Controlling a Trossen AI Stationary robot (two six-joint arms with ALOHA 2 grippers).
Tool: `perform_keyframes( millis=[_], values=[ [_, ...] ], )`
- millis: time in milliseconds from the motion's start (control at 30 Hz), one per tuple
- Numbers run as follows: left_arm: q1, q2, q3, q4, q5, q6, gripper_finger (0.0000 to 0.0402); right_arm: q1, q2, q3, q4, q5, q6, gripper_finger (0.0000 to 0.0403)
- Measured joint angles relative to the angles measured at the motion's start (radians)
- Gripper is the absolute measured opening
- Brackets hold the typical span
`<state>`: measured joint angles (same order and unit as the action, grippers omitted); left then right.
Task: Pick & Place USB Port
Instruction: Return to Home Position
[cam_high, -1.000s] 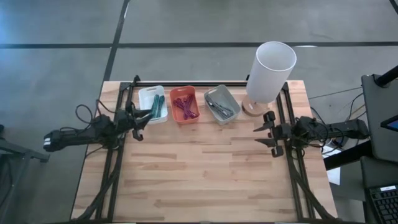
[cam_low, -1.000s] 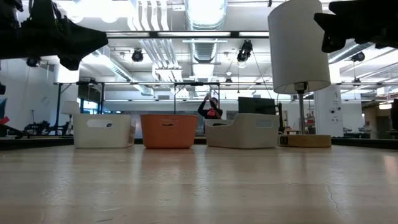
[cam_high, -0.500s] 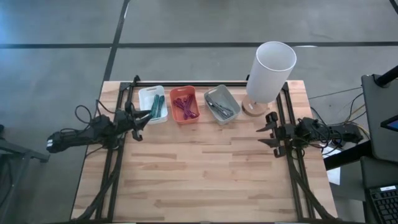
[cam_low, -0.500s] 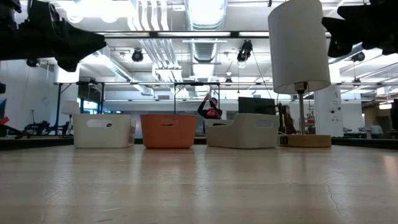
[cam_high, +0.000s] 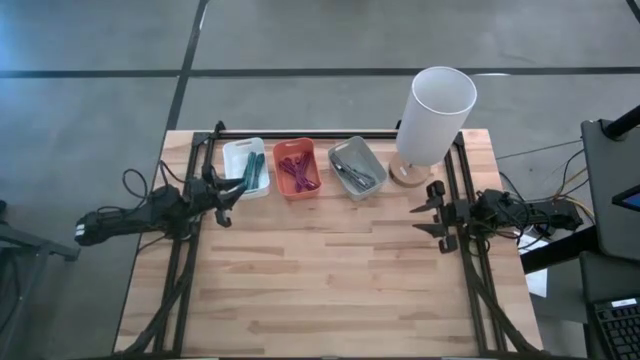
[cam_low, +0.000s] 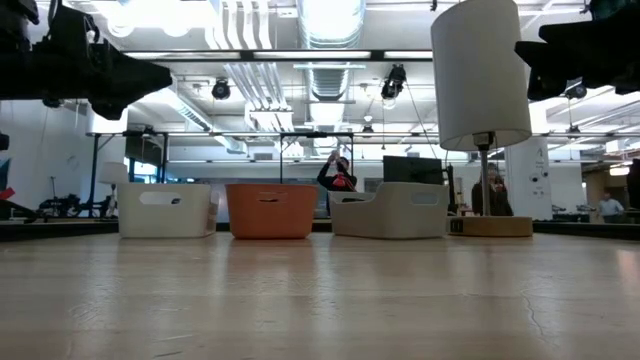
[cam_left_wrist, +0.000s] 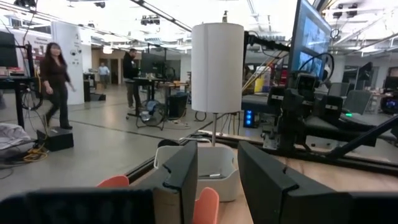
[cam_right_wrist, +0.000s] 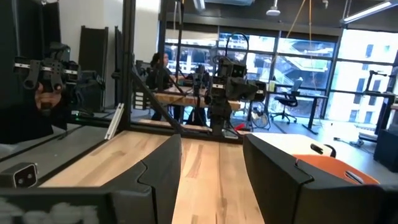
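Three small bins stand in a row at the table's far side: a white bin (cam_high: 246, 167) with teal pieces, an orange bin (cam_high: 297, 167) with purple pieces, and a grey bin (cam_high: 357, 167) with silvery pieces. I cannot pick out a USB port among them. My left gripper (cam_high: 232, 190) (cam_left_wrist: 217, 162) hovers open above the table beside the white bin's near left corner. My right gripper (cam_high: 430, 210) (cam_right_wrist: 211, 155) hovers open by the table's right rail, near the lamp base. Both grippers hold nothing.
A tall white lamp (cam_high: 435, 120) stands on a round wooden base at the far right corner, close to my right gripper. Black frame rails (cam_high: 178, 260) run along the left and right sides. Bare wooden table (cam_high: 320, 280) stretches from the bins to the near edge. People move in the room beyond.
My right arm has hardly moved by the table's right edge, and in the low view its dark shape has sunk a little. Its gripper stays open near the right rail. The bins and lamp have kept still.
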<state>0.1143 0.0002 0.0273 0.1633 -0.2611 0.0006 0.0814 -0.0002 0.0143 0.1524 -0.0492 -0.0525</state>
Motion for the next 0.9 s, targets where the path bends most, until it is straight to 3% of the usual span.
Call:
perform_keyframes(
  millis=[500, 700, 900],
  values=[
    [0.000, 0.000, -0.018, -0.027, 0.002, -0.001, 0.0115, 0.000, 0.000, -0.005, -0.014, -0.001, 0.011, 0.0169],
    [0.000, 0.000, -0.018, -0.056, 0.086, 0.032, 0.0115, 0.000, 0.001, -0.005, -0.066, -0.001, 0.028, 0.0169],
    [0.002, 0.004, -0.019, -0.122, 0.096, 0.045, 0.0115, 0.001, 0.003, -0.005, -0.138, -0.001, 0.034, 0.0169]
  ],
)
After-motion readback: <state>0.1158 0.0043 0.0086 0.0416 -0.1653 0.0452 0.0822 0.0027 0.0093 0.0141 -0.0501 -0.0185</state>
